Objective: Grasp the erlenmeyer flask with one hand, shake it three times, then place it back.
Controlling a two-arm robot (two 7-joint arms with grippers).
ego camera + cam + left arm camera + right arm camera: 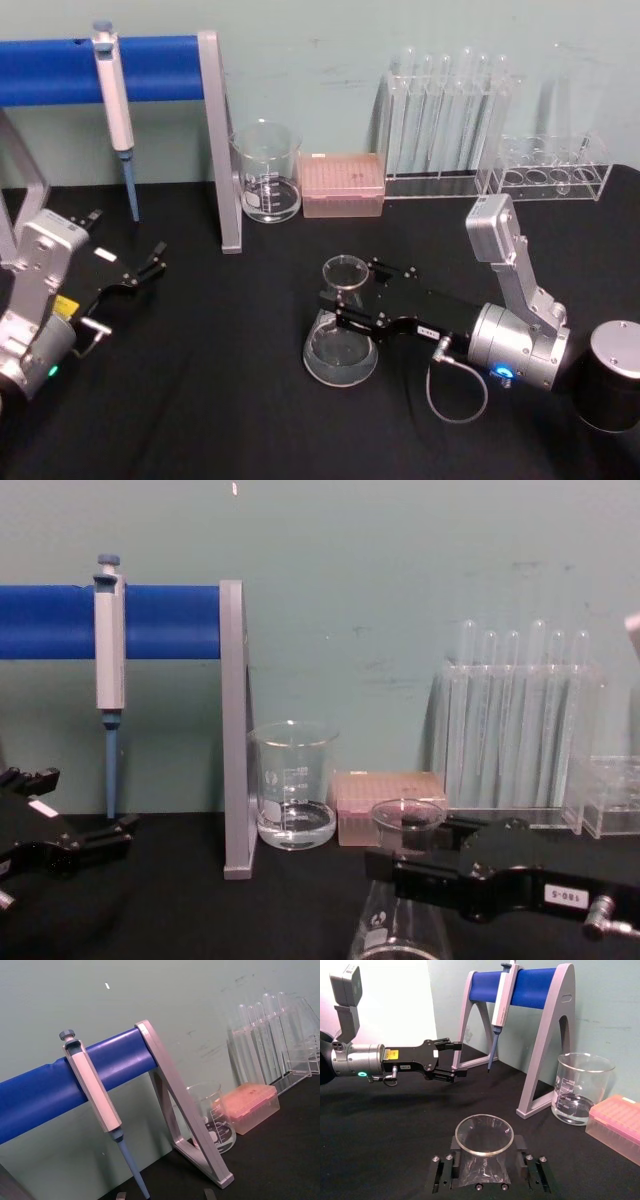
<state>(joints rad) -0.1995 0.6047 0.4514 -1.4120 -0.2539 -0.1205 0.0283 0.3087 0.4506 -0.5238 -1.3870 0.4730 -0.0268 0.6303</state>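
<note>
Setting: laboratory bench. On the black-covered table (220, 390) before you: one grey-and-blue pipette (115, 100) hung on a blue-barred grey stand (222, 150); one clear glass beaker (267, 175) with white scale; one pink plastic box (342, 185); one clear rack of glass test tubes (445, 120); one clear glass conical erlenmeyer flask (342, 345).

The clear glass conical erlenmeyer flask (340, 352) carries a small white logo. The black blocky right gripper (356, 293) has a white label with dark numbers and a silver wrist. The black left gripper (158, 256) wears a plain white sticker and a yellow one. The cloth-covered table (220, 390) is black. The grey metal stand (216, 140) holds a blue bar. The ribbed plastic box (342, 185) is pink, and the painted wall (330, 60) is pale green.
</note>
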